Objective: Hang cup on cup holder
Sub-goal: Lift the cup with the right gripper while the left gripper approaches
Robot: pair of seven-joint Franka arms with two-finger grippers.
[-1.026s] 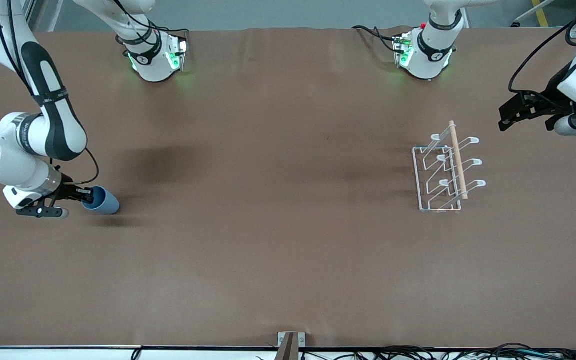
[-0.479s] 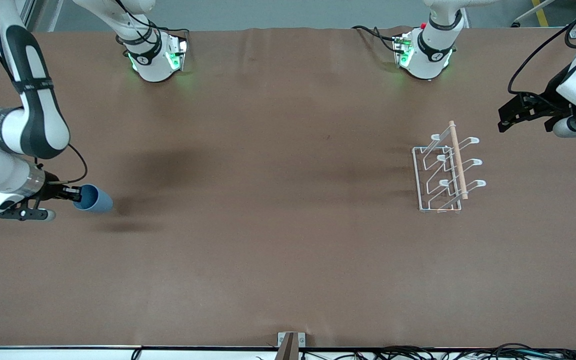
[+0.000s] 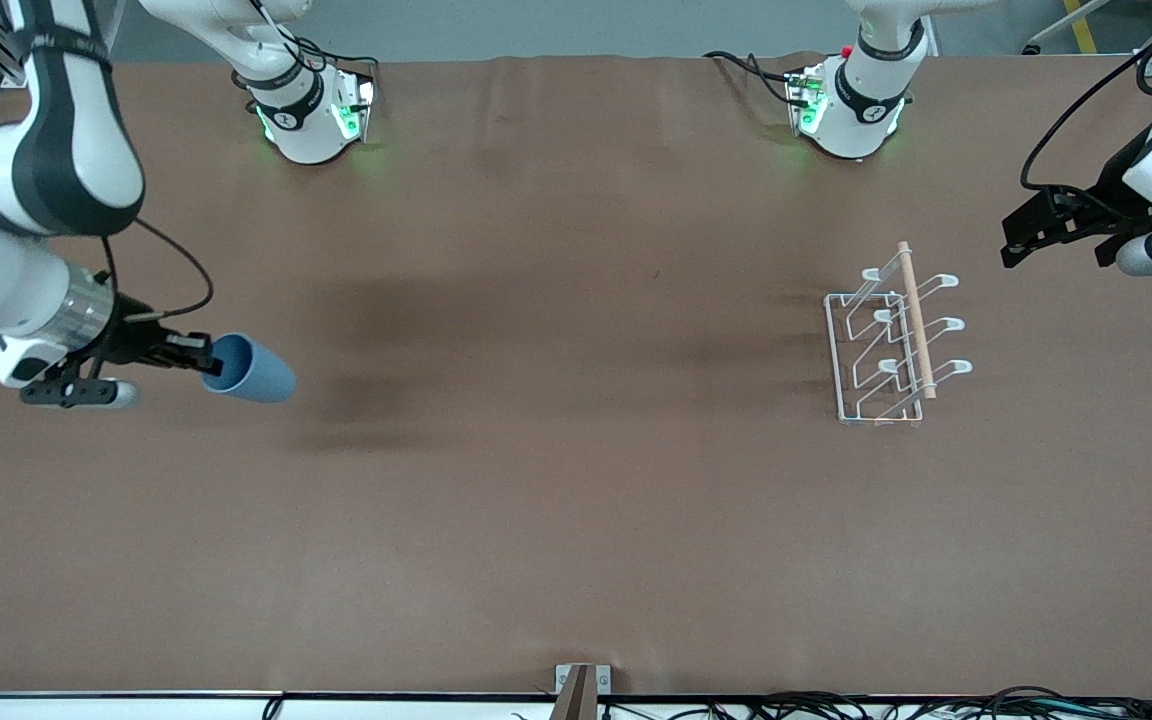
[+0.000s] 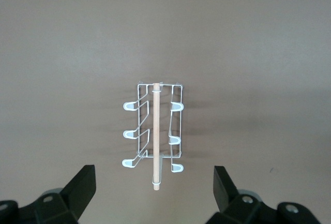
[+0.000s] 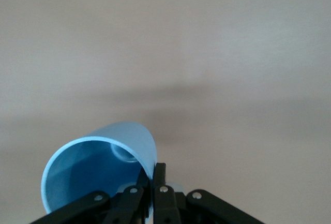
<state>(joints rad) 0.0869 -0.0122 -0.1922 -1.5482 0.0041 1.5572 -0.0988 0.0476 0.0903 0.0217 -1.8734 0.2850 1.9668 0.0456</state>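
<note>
Right gripper [image 3: 198, 354] pinched tight on the rim of the light-blue cup [image 3: 251, 369], carried on its side in the air over the right arm's end of the brown table [image 3: 556, 500]. Left gripper [image 3: 1056, 228] waiting with fingers spread wide and empty, above the table near the white wire cup holder [image 3: 891, 335] standing at the left arm's end.

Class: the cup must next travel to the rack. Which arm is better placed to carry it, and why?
The right. Its pincer is already shut on the cup's rim, holding it above the table. The left pincer hangs open and empty beside the cup holder.
</note>
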